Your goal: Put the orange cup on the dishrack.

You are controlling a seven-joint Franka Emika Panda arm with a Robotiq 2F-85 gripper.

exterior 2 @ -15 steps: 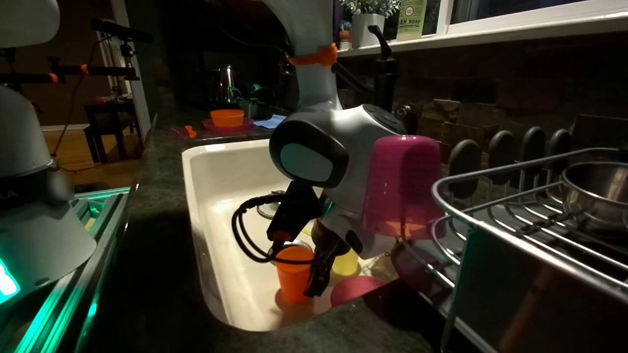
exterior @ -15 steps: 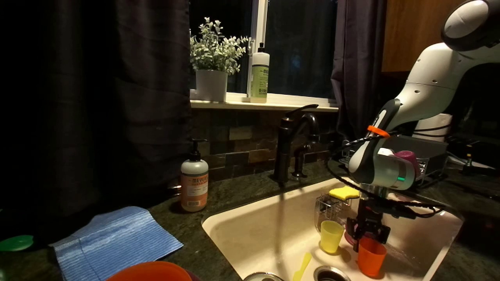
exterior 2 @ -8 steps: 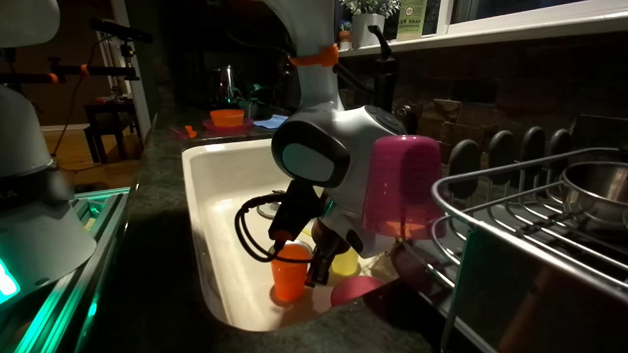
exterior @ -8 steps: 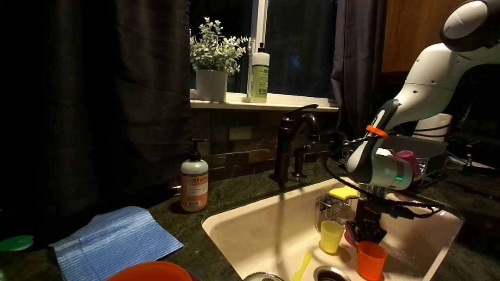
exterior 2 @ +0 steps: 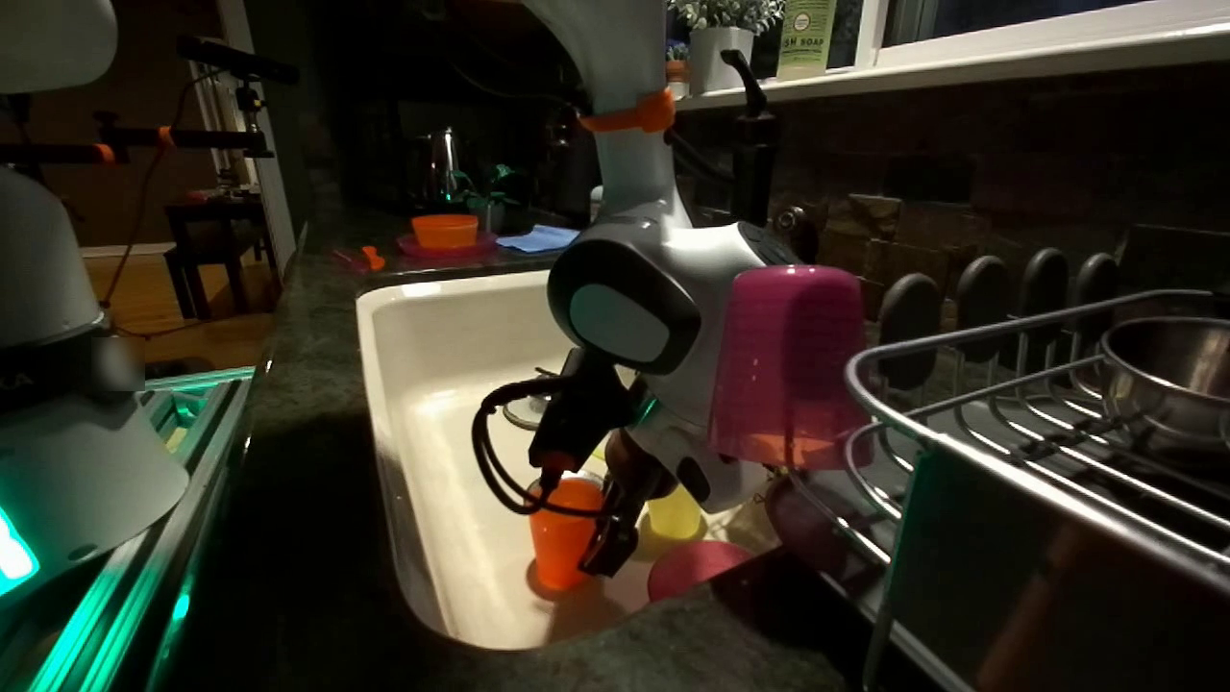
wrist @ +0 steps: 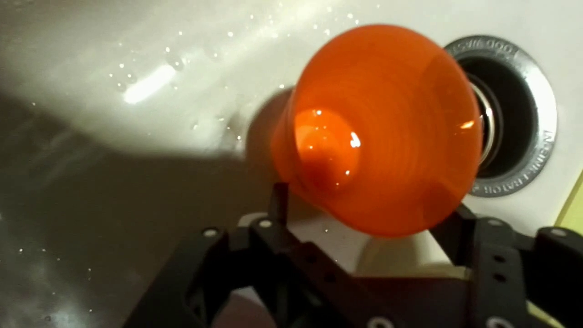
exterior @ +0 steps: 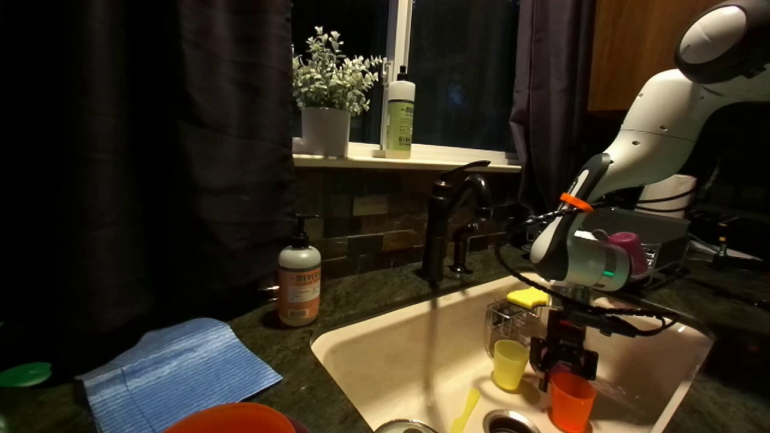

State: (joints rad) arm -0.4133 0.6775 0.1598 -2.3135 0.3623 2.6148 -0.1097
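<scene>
The orange cup [exterior: 572,402] stands upright in the sink, close to the drain. From above, in the wrist view, its round mouth faces the camera and its inside shows. My gripper [wrist: 370,200] is open, its fingers spread on the near side of the cup; the right fingertip is partly hidden beneath the rim, and I cannot tell whether it touches. In an exterior view the gripper [exterior 2: 598,565] is low beside the orange cup [exterior 2: 565,538]. The dishrack [exterior 2: 1057,500] is on the counter beside the sink, with an upturned pink cup [exterior 2: 793,365] at its edge.
A yellow cup [exterior: 510,364] stands in the sink near the gripper, with a pink item [exterior 2: 697,567] close by. A wire caddy with a yellow sponge [exterior: 528,297] hangs on the sink wall. The dark faucet [exterior: 439,228] rises behind. A metal pot [exterior 2: 1177,375] sits in the rack.
The fingers drew together, then spread again. The orange cup has slid slightly away from the gripper in the sink. The arm has shifted a little, and the gripper is again low beside the cup.
</scene>
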